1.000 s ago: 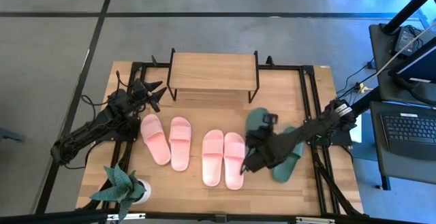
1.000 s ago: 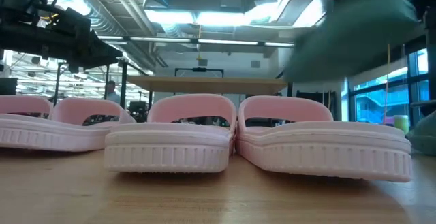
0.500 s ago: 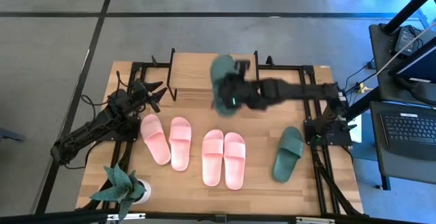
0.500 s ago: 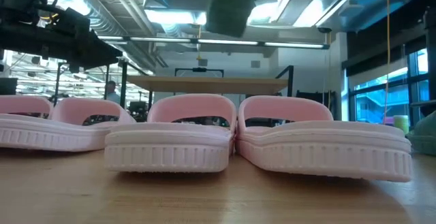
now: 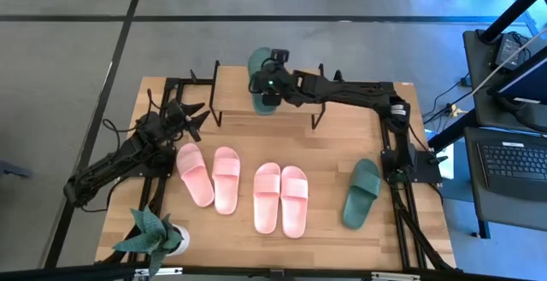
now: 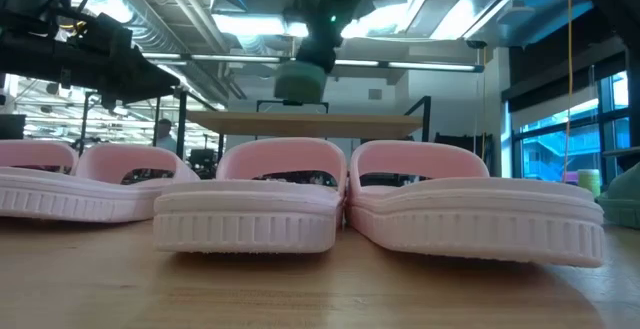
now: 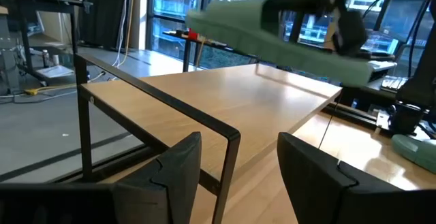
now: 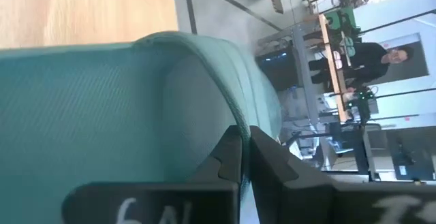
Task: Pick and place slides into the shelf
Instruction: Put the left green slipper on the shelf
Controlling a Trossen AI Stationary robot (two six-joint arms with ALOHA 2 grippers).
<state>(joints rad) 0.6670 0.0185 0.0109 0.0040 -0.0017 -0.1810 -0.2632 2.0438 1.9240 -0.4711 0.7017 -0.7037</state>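
Note:
My right gripper (image 5: 272, 84) is shut on a dark green slide (image 5: 259, 78), which hangs above the far part of the shelf (image 5: 291, 102). The left wrist view shows the slide (image 7: 272, 37) clear of the plank top (image 7: 225, 101). The other green slide (image 5: 361, 193) lies sole-down on the table's right. Two pink pairs (image 5: 211, 177) (image 5: 280, 199) lie side by side in the middle. My left gripper (image 7: 235, 169) waits open and level at the shelf's left end, touching nothing. My right gripper pinches the green slide's wide strap (image 8: 235, 108) at its edge between the two shut fingers (image 8: 228, 159). The arm reaches in from the table's right, its fingers slanting slightly down. The slide hangs roughly level and is lifted clear above the shelf top (image 6: 300, 121).
A potted plant (image 5: 158, 234) stands at the near left corner. Black frame rails (image 5: 385, 119) run along the table's sides. A laptop (image 5: 513, 166) sits on a stand beyond the right edge. A person (image 8: 381, 57) shows far off in the room.
My right gripper has swung from above the table's right middle toward the far edge and leftward, rising a little and turning, to over the shelf. The green slide went with it, staying clear of the table, while its mate stayed put.

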